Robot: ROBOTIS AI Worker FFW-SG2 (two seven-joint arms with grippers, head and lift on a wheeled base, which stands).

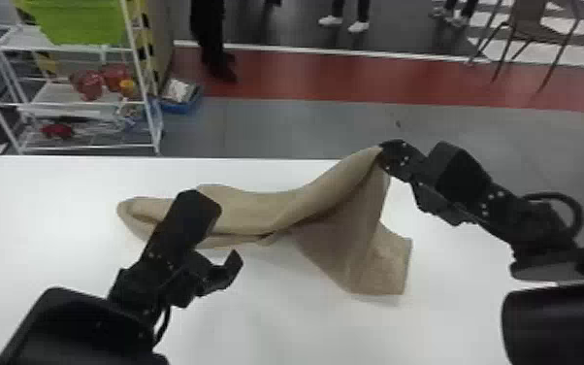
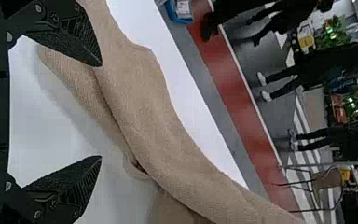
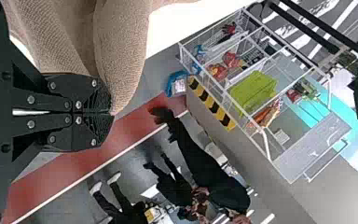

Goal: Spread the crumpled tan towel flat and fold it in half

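Observation:
The tan towel [image 1: 257, 208] lies bunched across the white table, its right part lifted toward the far edge and hanging down in folds. My right gripper [image 1: 384, 154] holds that raised corner; in the right wrist view the gripper [image 3: 112, 113] is shut on the towel [image 3: 121, 51]. Over the towel's left part is my left gripper [image 1: 225, 233], open. In the left wrist view the left gripper [image 2: 101, 111] has its fingers wide apart, one of them over the towel [image 2: 144, 102], with white tabletop showing between them.
The white table [image 1: 53, 184] has its far edge just behind the towel. Beyond it at the left stands a white wire rack [image 1: 77, 103] with a green bin [image 1: 80, 22], beside a blue box [image 1: 179, 94] on the floor. A chair [image 1: 526, 31] stands far right.

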